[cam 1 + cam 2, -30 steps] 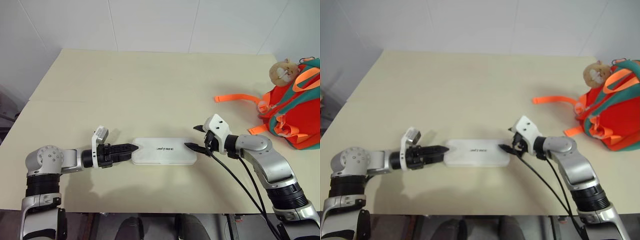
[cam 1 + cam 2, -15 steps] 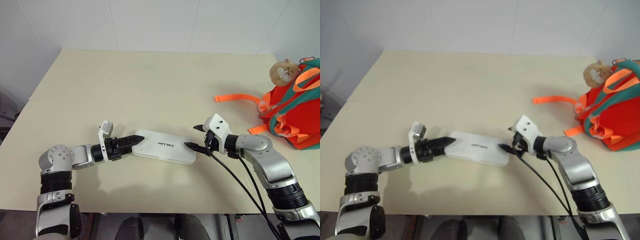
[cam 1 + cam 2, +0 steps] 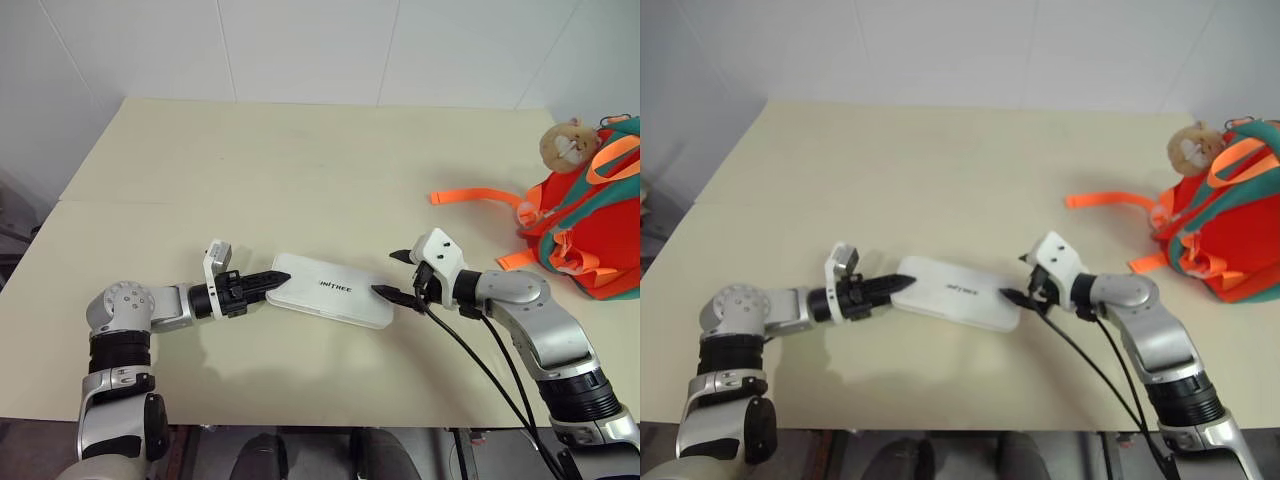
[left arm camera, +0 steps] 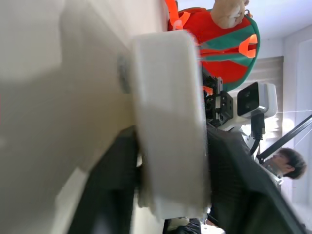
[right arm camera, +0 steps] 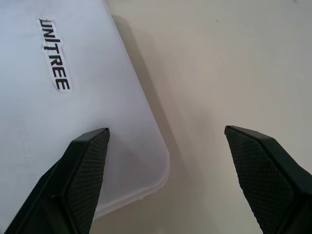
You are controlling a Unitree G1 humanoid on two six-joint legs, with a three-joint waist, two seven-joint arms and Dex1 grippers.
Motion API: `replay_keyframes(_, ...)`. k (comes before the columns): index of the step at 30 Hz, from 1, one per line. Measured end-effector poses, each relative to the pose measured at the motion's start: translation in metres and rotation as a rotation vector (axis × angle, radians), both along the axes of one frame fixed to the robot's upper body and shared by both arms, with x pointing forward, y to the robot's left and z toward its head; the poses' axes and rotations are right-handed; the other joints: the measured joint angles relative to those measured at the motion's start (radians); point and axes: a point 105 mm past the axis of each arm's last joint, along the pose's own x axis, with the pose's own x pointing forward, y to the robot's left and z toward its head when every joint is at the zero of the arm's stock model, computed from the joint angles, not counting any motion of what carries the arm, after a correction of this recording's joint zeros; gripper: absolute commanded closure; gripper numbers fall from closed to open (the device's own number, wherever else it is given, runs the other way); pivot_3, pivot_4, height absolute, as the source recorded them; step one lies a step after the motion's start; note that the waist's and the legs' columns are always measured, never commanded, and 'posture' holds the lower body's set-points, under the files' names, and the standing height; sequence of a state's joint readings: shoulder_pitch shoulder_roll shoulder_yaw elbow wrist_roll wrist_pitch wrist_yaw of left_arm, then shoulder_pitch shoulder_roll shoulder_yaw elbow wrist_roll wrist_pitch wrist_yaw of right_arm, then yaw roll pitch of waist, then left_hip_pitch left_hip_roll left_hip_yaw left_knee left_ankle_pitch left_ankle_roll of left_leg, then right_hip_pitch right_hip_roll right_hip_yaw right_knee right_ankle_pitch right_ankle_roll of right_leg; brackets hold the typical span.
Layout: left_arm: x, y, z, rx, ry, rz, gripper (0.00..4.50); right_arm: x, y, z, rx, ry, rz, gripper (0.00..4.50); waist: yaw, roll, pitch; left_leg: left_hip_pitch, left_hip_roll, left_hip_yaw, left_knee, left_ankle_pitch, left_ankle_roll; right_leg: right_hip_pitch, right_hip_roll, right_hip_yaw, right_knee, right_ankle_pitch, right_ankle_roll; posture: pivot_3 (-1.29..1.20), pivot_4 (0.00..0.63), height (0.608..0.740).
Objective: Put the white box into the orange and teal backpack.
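The step in hand is judged to be the pick-up of the white box (image 3: 333,297), which lies on the table (image 3: 300,170) near its front edge, well apart from the orange and teal backpack (image 3: 590,225) at about three o'clock from it; nothing has yet been put into the bag. The left gripper (image 3: 268,281) is seen at the box's nine o'clock end, its fingers narrowed onto that end, with one black finger on each side of the case in the left wrist view, so the end is taken to be pinched; that end appears tilted slightly off the table. The right gripper (image 3: 396,276) is held at the box's three o'clock end with its fingers spread wide, one pad (image 5: 87,170) above the rounded corner and the other over bare table; nothing is held by it.

The next move is judged to call for the right fingers to be closed on that end, so that the case can be lifted level by both ends and carried towards three o'clock; whether the bag's opening is unzipped cannot be told.

The box is a flat, smooth, hard-looking plastic case with rounded corners and dark lettering; the backpack is soft fabric, rounded, with loose orange straps (image 3: 475,198) and a tan plush head (image 3: 565,143); the table is matt and cream-coloured.
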State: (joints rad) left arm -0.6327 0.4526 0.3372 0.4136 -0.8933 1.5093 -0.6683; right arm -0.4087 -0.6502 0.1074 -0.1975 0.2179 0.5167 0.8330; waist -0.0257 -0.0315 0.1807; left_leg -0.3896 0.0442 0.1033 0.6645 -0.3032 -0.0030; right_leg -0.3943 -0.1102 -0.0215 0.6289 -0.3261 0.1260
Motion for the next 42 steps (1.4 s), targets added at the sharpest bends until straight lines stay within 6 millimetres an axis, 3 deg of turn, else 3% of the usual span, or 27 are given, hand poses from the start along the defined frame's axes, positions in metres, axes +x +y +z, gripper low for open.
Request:
replay_keyframes(14,0.003,0.009,0.010,-0.062,0.000,0.080,3.18,-0.002,-0.016,0.008,-0.011,-0.026,-0.029,0.00,-0.001,0.000,0.000,0.000,0.000,0.000,0.000,0.000,0.000,0.000,0.000,0.000,0.000,0.000,0.000,0.00,0.150,0.740)
replay_keyframes(19,0.003,0.011,0.018,-0.117,-0.024,0.104,3.18,-0.003,-0.018,0.002,-0.018,-0.002,-0.033,0.00,0.000,0.000,0.000,0.000,0.000,0.000,0.000,0.000,0.000,0.000,0.000,0.000,0.000,0.000,0.000,0.00,0.150,0.740)
replay_keyframes(42,-0.001,0.008,0.013,-0.080,-0.031,0.135,3.18,0.000,-0.021,0.001,-0.026,0.000,-0.047,0.00,0.000,0.000,0.000,0.000,0.000,0.000,0.000,0.000,-0.001,0.000,0.000,0.000,-0.001,0.000,0.000,0.00,0.150,0.740)
